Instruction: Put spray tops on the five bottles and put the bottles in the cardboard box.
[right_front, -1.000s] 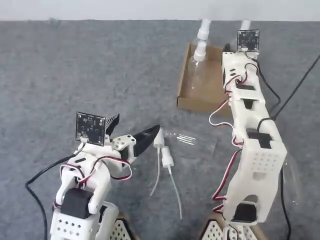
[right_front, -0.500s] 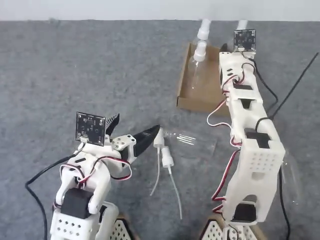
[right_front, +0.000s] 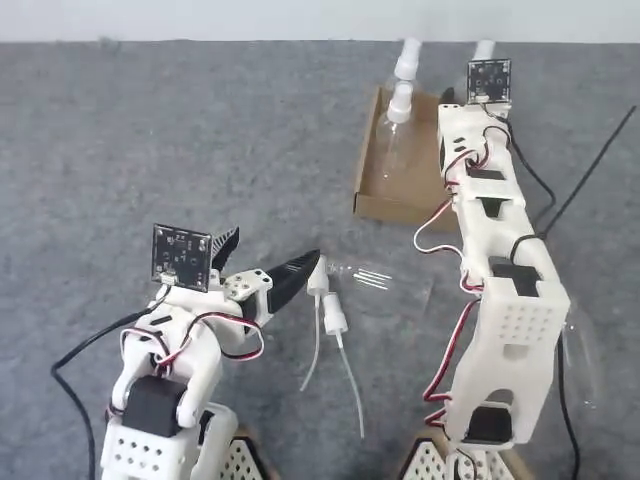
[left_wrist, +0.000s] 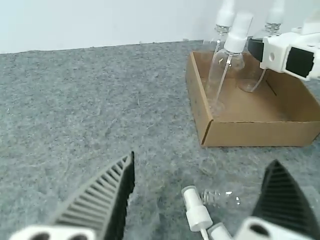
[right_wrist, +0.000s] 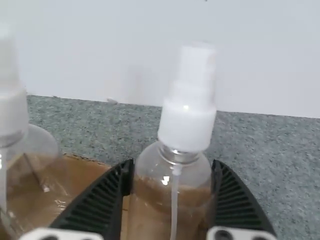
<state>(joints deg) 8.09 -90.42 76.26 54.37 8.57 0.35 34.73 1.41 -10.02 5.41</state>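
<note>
Right gripper (right_wrist: 172, 162): fingers clamped on the body of a clear bottle (right_wrist: 170, 197), one pad on each side. The bottle is held upright, long axis vertical, white spray top (right_wrist: 187, 100) pointing up above the fingertips. It is held at the far end of the cardboard box (left_wrist: 260, 134), base down inside the walls.

A second capped bottle (right_front: 398, 130) is seen upright in the box, just beside the right fingers. A third bottle (right_front: 408, 55) stands upright beyond it at the far wall; whether it is inside or behind the box cannot be told.

Left gripper (right_front: 277, 242): fingers spread wide apart, nothing held. An uncapped clear bottle (left_wrist: 220, 197) is lying on its side on the grey mat just ahead of the fingertips. Its long axis runs across the table, open neck pointing towards the left fingers and base towards the right arm.

Two loose spray tops (right_front: 318, 278) (right_front: 335, 315) are lying just beside the tip of the inner left finger. Their heads are near the bottle neck and their dip tubes trail back towards the arm bases.
</note>
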